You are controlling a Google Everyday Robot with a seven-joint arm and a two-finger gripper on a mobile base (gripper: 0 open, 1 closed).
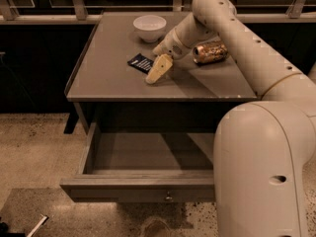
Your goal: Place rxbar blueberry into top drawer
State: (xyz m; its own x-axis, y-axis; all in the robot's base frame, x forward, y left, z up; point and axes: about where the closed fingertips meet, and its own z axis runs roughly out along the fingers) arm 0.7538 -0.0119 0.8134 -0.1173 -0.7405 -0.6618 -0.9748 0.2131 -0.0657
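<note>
Gripper: pale yellowish tip (159, 69), upper-middle of the frame, pointing down-left and low over the tabletop (106, 78). The arm (237, 43) reaches in from the right.
Grip state: can't tell from here if it's spread or closed, since the tip reads as one lump.
Rxbar blueberry: (139, 62) lies flat on the tabletop, just up-left of the gripper tip. Not lifted.
Key relation: the bar sits on the frame-left side of the tip, right beside it. Its near end seems tucked under or behind the tip, so I can't say whether they touch.
Long axis: looks to slant from upper left to lower right, roughly crosswise to the way the tip points. Only a guess, as part of the bar is hidden.
Bar looks: small, thin, dark navy wrapper w/ a bit of white lettering. Probably slick and light, so it could skid if nudged instead of pinched.
Top drawer: (138, 187) pulled wide open at the bottom of the frame, well below and in front of the bar. The inside is bare as far as I can see. Small round knob (169, 198) at the middle of the front panel.
Others: white bowl (149, 26) at the back of the tabletop, up from the bar. Gold-brown can (210, 52) on its side to the right, beyond the wrist. Both are apart from the bar.
Step, I'd say: closing in for the pick. The bar isn't yet held clear, so the carry down to the drawer is all to come.
Next needs: tip centred over the bar's narrow width, then a clean lift before swinging toward the lower frame.
</note>
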